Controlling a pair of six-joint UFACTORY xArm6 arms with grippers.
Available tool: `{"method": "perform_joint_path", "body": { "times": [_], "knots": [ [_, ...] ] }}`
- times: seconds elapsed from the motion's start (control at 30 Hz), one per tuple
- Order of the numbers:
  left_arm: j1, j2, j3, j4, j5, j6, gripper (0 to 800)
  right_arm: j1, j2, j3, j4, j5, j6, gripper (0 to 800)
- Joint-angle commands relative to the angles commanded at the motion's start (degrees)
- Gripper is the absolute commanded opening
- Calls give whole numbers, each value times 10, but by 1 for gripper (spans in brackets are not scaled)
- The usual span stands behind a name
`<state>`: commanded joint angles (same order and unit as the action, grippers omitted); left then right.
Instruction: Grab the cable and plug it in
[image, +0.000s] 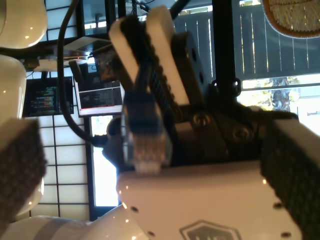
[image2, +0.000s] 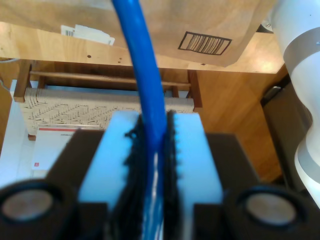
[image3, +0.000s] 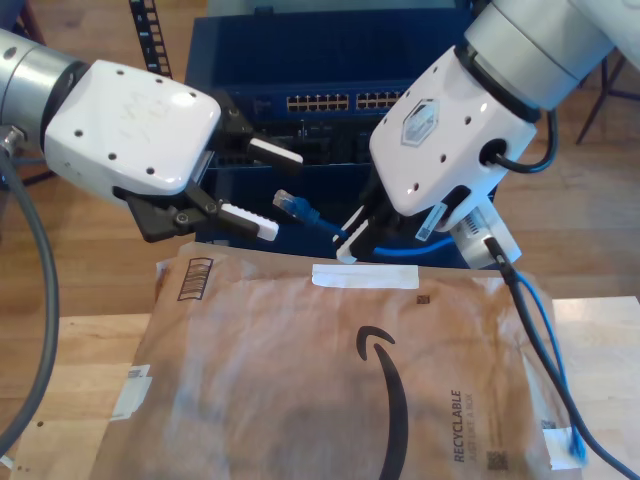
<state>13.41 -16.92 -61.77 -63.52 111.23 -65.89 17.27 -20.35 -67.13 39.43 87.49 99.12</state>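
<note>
The cable (image3: 318, 221) is held up in the air. Its clear-clipped plug (image3: 285, 201) sticks out past the tips of my second gripper (image3: 350, 240), whose white fingers (image3: 347, 246) are clamped on the blue cord just behind the plug. In the second wrist view the cord (image2: 146, 75) runs straight through the narrow slot between the two pale pads (image2: 116, 150), pinched on both sides. From the back of those fingers the rest of the cord drops away and trails down along the edge of a brown padded envelope (image3: 330, 370), beside a black lead.

The plug's free end points into the gap of my first gripper (image3: 265, 188). That one stands wide apart and holds nothing, one finger (image3: 276, 152) above the plug's line and the other below it, with the plug just short of the space between them. The first wrist view looks straight at that plug (image: 144, 145), blurred and close, with its own dark ridged pads (image: 295, 170) spread far to either side.

Behind both sets of fingers stands a blue rack with a switch (image3: 330, 102) and its row of ports. Under them the envelope lies on a wooden counter (image3: 60, 380).
</note>
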Motion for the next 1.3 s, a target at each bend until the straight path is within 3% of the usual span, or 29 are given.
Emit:
{"method": "perform_joint_path", "body": {
  "times": [0.17, 0.83, 0.97, 1.3],
  "knots": [
    [0, -3, 1, 0, 14, 10, 486, -1, 11, -11, 1, 17, 0, 1],
    [3, -6, 10, 0, 12, 39, 418, -27, 24, -11, 23, 55, 0, 1],
    [3, -8, 11, 0, 12, 38, 360, -28, 24, -11, 25, 56, 0, 1],
    [3, -6, 14, -1, 13, 38, 324, -28, 24, -11, 25, 62, 0, 1]
  ]
}}
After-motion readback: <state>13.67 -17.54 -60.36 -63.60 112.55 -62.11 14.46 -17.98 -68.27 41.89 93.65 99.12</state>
